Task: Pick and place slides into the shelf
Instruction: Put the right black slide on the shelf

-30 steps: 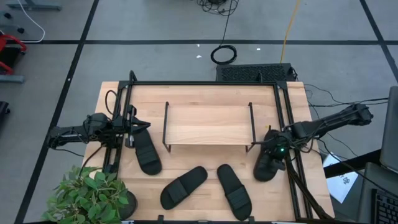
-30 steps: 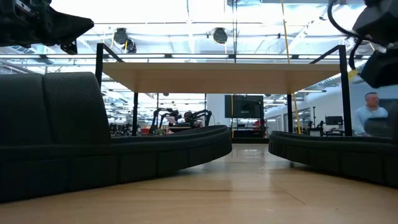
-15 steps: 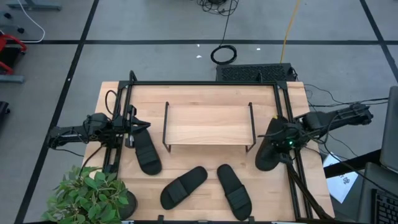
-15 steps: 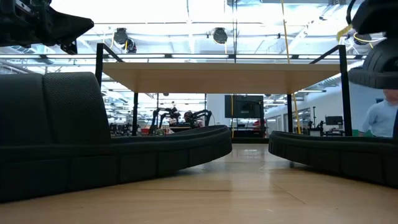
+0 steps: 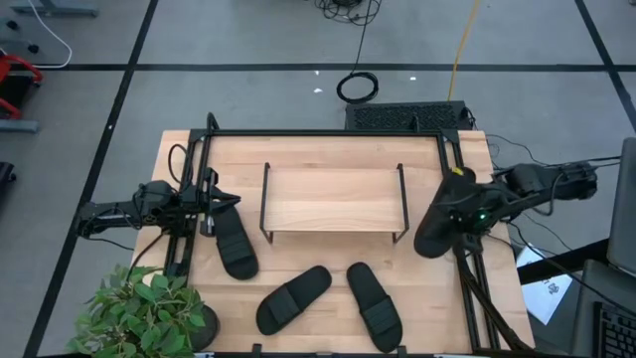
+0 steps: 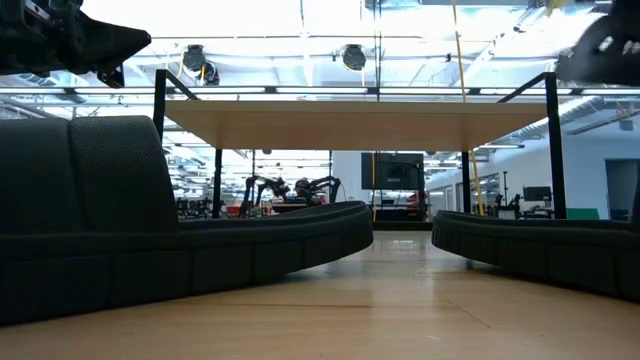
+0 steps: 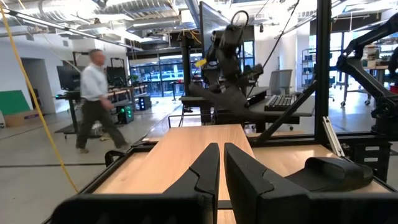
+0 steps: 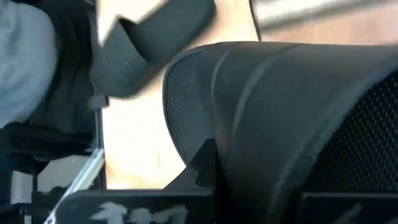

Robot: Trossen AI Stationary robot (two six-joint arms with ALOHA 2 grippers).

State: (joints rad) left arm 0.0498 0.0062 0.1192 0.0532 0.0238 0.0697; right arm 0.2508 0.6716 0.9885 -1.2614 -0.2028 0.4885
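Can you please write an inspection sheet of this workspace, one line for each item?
Surface: light wood table inside a black frame.
Job's things: shelf holds no slides; three slides lie on the table, a fourth slide is lifted at the shelf's right end.
Clutter: potted plant at the near left corner.
Grippers: left pincer shut, empty, by the leftmost slide; right pincer shut on the fourth slide.
Cables: yellow cord and black coil on the floor.
Surroundings: person walking behind.
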